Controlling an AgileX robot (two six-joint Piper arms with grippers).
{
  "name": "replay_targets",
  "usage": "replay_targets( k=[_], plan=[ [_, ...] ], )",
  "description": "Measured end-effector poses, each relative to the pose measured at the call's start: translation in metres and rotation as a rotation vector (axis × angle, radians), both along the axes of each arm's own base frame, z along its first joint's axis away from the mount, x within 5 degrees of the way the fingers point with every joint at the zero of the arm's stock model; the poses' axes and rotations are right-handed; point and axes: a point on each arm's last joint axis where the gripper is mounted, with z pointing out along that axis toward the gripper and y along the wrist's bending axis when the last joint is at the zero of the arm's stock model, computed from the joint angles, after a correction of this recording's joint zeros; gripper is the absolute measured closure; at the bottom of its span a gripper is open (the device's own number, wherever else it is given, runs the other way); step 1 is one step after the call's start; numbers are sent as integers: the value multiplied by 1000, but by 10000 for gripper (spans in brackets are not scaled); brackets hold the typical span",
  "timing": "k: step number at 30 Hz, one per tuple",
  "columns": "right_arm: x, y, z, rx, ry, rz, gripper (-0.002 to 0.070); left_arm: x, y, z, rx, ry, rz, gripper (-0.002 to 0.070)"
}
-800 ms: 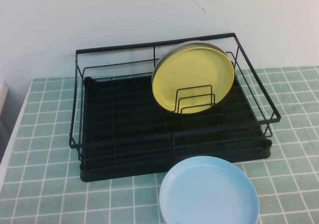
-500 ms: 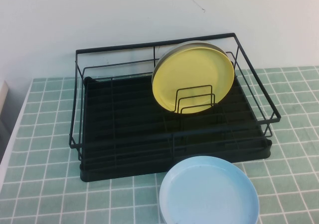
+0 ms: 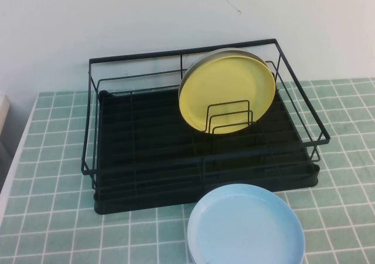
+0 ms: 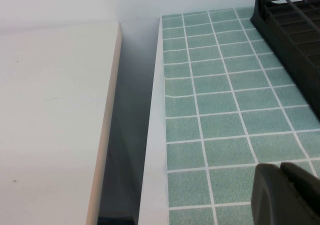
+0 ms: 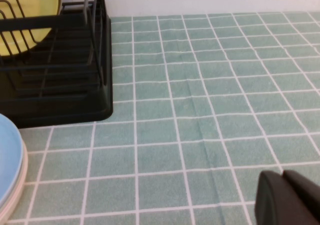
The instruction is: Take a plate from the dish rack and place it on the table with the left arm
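The pale-yellow plate (image 3: 227, 92) stands on edge in the black dish rack (image 3: 146, 146), leaning behind small upright wire dividers at the rack's back right. A slice of it shows in the right wrist view (image 5: 27, 20). Neither arm shows in the high view. My left gripper (image 4: 282, 171) is shut and empty, low over the green tiled table (image 4: 215, 120) near its left edge, with the rack's corner (image 4: 287, 20) ahead. My right gripper (image 5: 284, 179) is shut and empty over the tiles to the right of the rack (image 5: 60, 75).
A light blue plate (image 3: 245, 226) lies flat on the table in front of the rack; its edge shows in the right wrist view (image 5: 10, 160). A white surface (image 4: 50, 125) lies beyond a gap at the table's left edge. A white wall stands behind the rack.
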Motion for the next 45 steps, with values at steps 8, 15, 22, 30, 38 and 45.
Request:
replay_targets(
  k=[8,15,22,30,38,45],
  plan=[
    [0,0,0,0,0,0,678,0,0,0,0,0,0,678],
    [0,0,0,0,0,0,678,0,0,0,0,0,0,678],
    [0,0,0,0,0,0,678,1,0,2,-4,-23,-2,678],
    [0,0,0,0,0,0,678,4,-2,28,-28,-335,-16,678],
    [0,0,0,0,0,0,678,-14,-3,79,16,-936,-37,678],
    [0,0,0,0,0,0,678,-35,-5,99,46,-1255,-50,678]
  ],
)
